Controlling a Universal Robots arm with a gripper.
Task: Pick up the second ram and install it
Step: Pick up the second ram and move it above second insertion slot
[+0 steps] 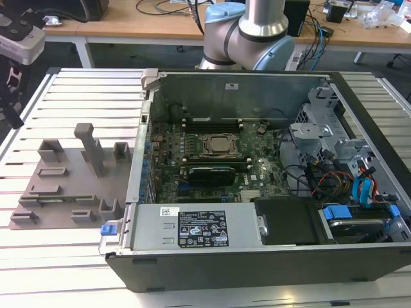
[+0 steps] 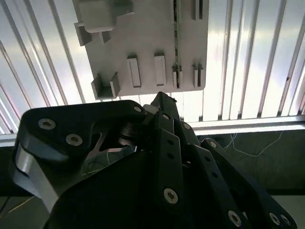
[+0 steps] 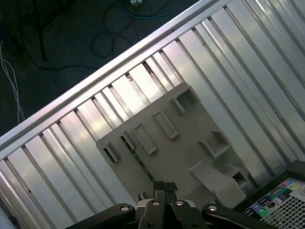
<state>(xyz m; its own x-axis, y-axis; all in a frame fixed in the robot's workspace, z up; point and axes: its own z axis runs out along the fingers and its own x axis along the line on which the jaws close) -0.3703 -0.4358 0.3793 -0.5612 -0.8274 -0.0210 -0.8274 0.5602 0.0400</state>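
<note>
The second ram (image 3: pixel 138 160) is a thin green stick lying on edge in the grey fixture plate (image 3: pixel 190 129), held between small clips. In the second wrist view the ram (image 2: pixel 175 43) is a narrow dark line on the plate (image 2: pixel 147 33). My gripper (image 3: pixel 165 187) hangs well above the plate, fingers pressed together with nothing between them, its tips over the stick's near end. From the second wrist view, the gripper (image 2: pixel 162 102) fills the foreground. At the exterior view's left edge, the gripper (image 1: pixel 8 96) hovers over the plate (image 1: pixel 64 186).
An open computer case (image 1: pixel 257 256) sits at the exterior view's right of the plate, with the motherboard, processor socket (image 1: pixel 221 145) and long black slots inside. Grey fixture blocks (image 1: pixel 90 147) stand up from the plate. The slatted metal table (image 1: pixel 83 96) ends near the plate.
</note>
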